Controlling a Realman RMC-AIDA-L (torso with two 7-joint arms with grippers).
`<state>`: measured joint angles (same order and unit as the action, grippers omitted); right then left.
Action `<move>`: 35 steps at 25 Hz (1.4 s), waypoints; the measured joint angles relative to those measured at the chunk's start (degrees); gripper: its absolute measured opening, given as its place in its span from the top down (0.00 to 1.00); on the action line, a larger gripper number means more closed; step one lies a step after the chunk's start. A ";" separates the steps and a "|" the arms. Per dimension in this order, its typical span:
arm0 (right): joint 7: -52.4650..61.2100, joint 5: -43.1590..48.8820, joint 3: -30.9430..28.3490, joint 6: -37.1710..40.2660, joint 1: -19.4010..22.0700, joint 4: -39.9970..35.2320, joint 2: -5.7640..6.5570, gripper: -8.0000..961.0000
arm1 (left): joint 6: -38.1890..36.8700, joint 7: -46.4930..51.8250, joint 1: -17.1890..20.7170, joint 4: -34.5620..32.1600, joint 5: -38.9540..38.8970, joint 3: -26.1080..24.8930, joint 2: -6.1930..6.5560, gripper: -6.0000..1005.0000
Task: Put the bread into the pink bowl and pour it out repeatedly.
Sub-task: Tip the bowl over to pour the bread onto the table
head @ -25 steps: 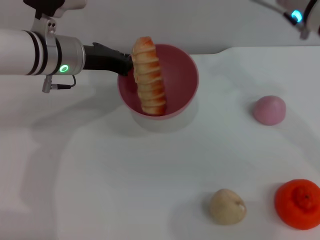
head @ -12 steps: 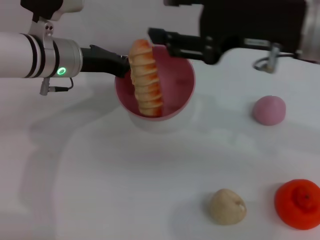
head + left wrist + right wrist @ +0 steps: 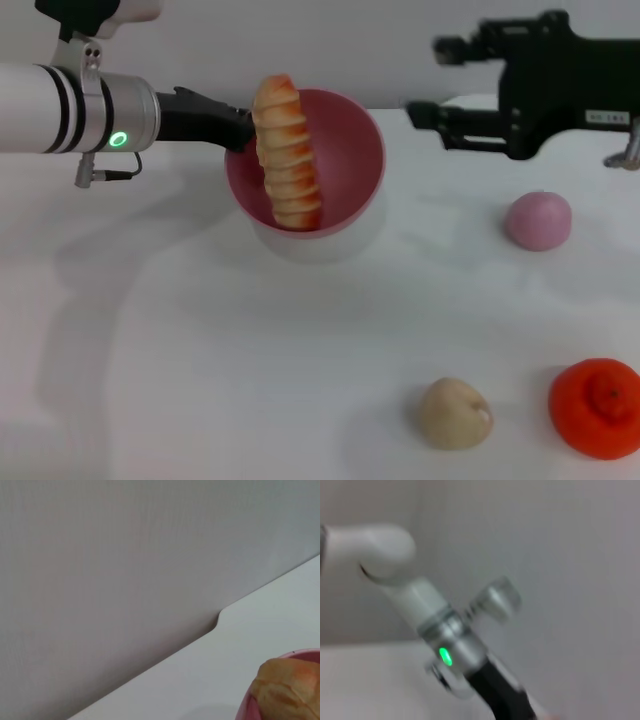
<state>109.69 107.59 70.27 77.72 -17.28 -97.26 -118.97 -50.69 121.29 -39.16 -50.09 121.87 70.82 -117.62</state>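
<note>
The pink bowl hangs tilted above the white table, its opening facing forward. My left gripper is shut on the bowl's left rim. The bread, a ridged orange-brown loaf, lies steeply across the bowl's mouth, its upper end poking above the rim and its lower end at the low rim. The left wrist view shows only the bread's end and a sliver of the bowl's rim. My right gripper hovers open to the right of the bowl, holding nothing.
A round pink bun lies at the right. A beige lump and an orange fruit sit near the front right. The right wrist view shows my left arm against the wall.
My right arm swung in from the upper right to just over the bowl, then drew back rightward. The bowl with the bread drifted slightly left.
</note>
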 joint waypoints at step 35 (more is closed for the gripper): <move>13.28 21.98 32.69 -97.08 4.12 24.02 -0.71 0.35 | 6.66 0.36 -0.71 1.07 -1.53 3.06 -0.63 0.88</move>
<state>122.98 129.57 102.96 -19.36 -13.16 -73.24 -119.69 -44.03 121.65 -39.87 -49.02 120.34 73.88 -118.24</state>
